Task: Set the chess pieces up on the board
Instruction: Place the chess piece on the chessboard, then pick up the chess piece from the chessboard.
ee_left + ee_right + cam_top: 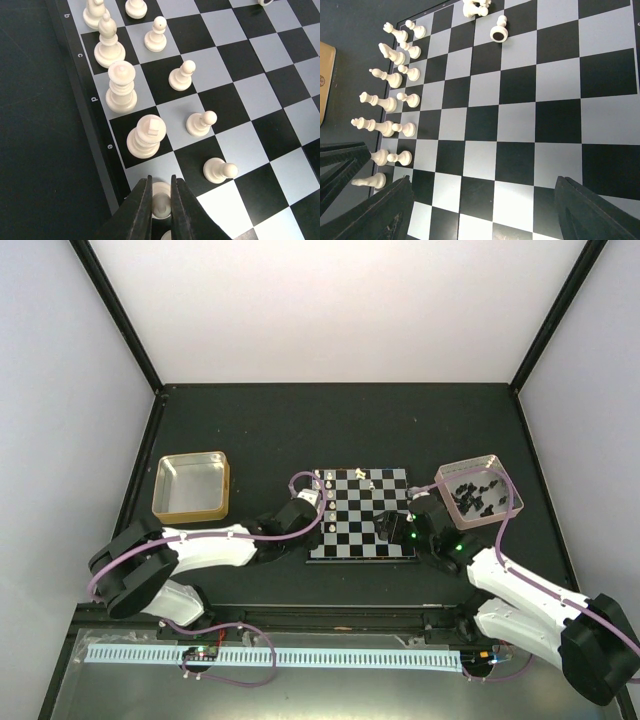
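Observation:
The board lies mid-table. In the left wrist view cream-white chess pieces stand in two rows along the board edge, among them a king, a queen and a pawn. My left gripper is shut on a white piece that stands on the edge square below the king. My right gripper hangs open over bare squares, with nothing between its fingers. At the board's far edge a pawn lies toppled beside other loose white pieces.
A pinkish tray with several tiny black pieces stands right of the board. A gold metal tray stands to the left. Both arms reach in from the near edge. Dark posts frame the table's back corners.

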